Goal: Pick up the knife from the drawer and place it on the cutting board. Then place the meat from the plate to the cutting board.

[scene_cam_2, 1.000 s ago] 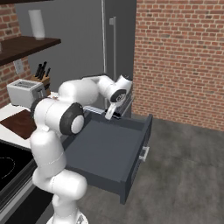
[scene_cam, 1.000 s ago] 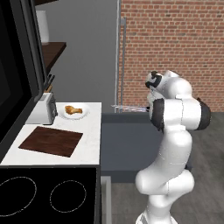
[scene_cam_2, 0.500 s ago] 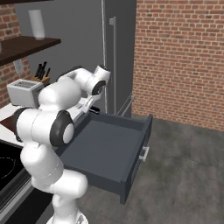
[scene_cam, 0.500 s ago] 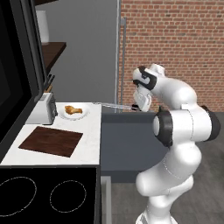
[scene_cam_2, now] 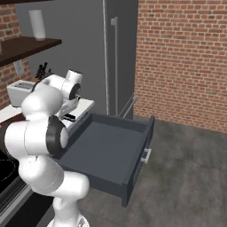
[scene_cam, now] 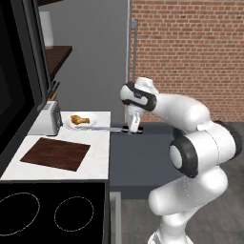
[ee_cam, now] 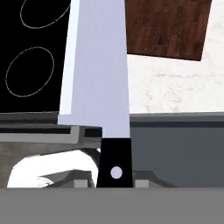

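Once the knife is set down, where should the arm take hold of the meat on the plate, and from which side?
Take the meat across its thicker middle, coming straight down from above. It lies flat on the plate, its length running roughly left to right in the left base view, so closing across its narrow width looks safest. The toaster stands close on the plate's left, which likely crowds a sideways approach.

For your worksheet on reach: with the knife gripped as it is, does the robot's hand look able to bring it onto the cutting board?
Probably yes. The hand is shut on the knife, whose blade already reaches over the counter edge. Bare counter lies between it and the cutting board; the plate with the meat sits off to the side.
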